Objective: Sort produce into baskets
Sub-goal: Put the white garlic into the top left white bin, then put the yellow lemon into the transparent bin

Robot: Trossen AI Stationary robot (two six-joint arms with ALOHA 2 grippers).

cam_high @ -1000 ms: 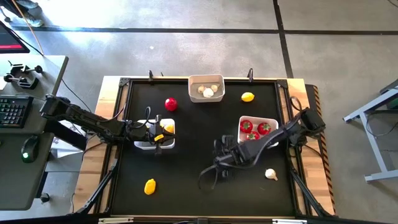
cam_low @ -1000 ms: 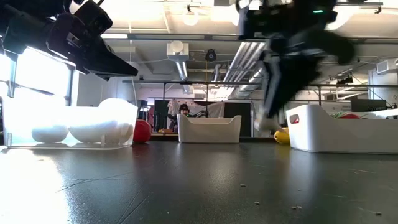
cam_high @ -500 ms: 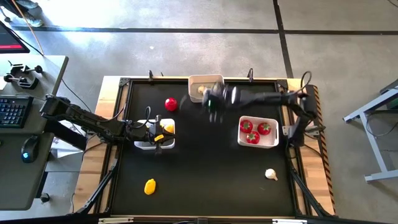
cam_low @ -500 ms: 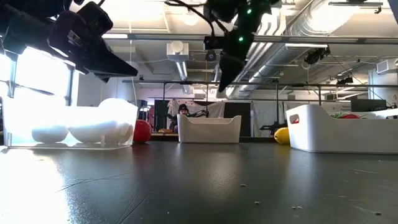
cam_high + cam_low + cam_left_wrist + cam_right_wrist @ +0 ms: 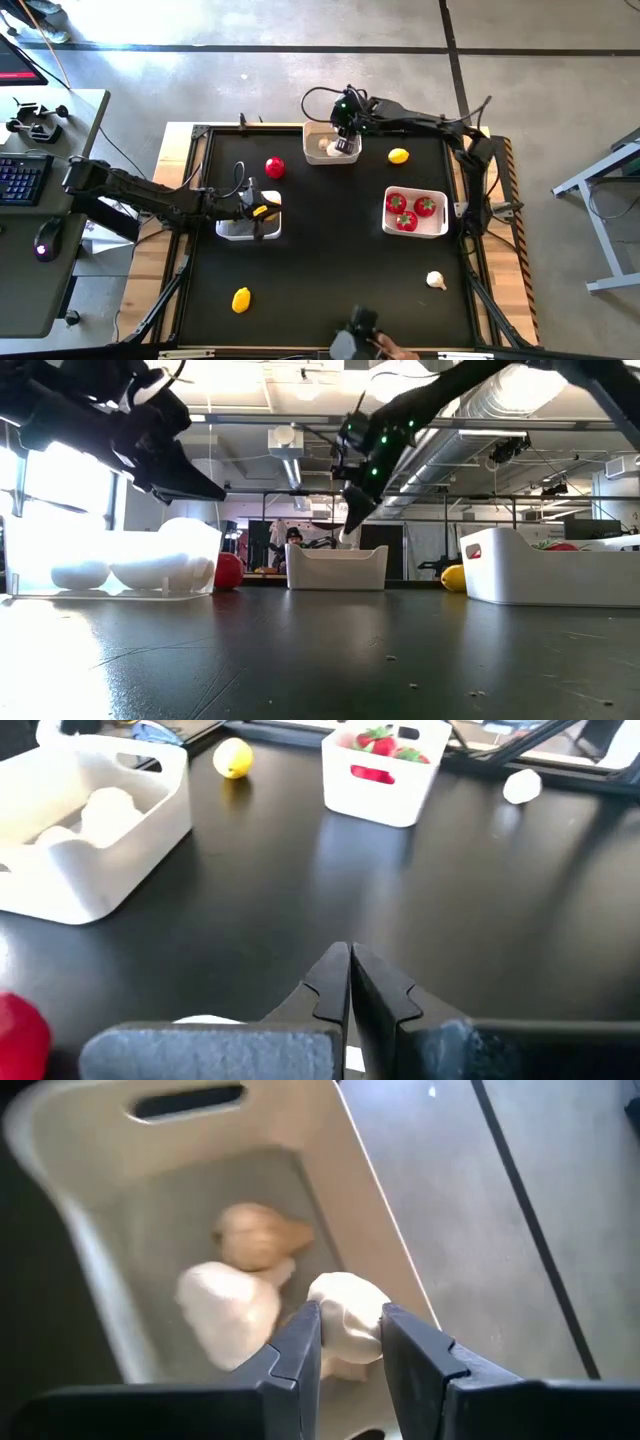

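My right gripper (image 5: 343, 140) hangs over the far white basket (image 5: 312, 130) and is shut on a white garlic bulb (image 5: 345, 1308). Three more bulbs (image 5: 240, 1295) lie in that basket. My left gripper (image 5: 349, 982) is shut and empty, over the left basket (image 5: 232, 228), where a yellow lemon (image 5: 263, 210) shows beside it. The right basket (image 5: 440, 212) holds three red tomatoes (image 5: 405, 210). Loose on the table lie a tomato (image 5: 274, 167), two lemons (image 5: 398, 155) (image 5: 241, 298) and a garlic bulb (image 5: 435, 280). My right gripper pinches the garlic bulb's two sides (image 5: 325, 1320) between its two fingers (image 5: 300, 1355). The fingers come from above, pointing down into the basket. The bulb is lifted clear, above the three bulbs on the basket's floor.
The table is a black mat inside a wooden frame (image 5: 175, 200). A dark object with a person's hand (image 5: 385, 348) shows at the near edge. The middle of the mat (image 5: 330, 240) is bare. A desk with a keyboard stands left of the table.
My right gripper has swung fast from the near middle of the table toward the far edge and now stands over the far basket. The dark object and the hand have come in at the near edge.
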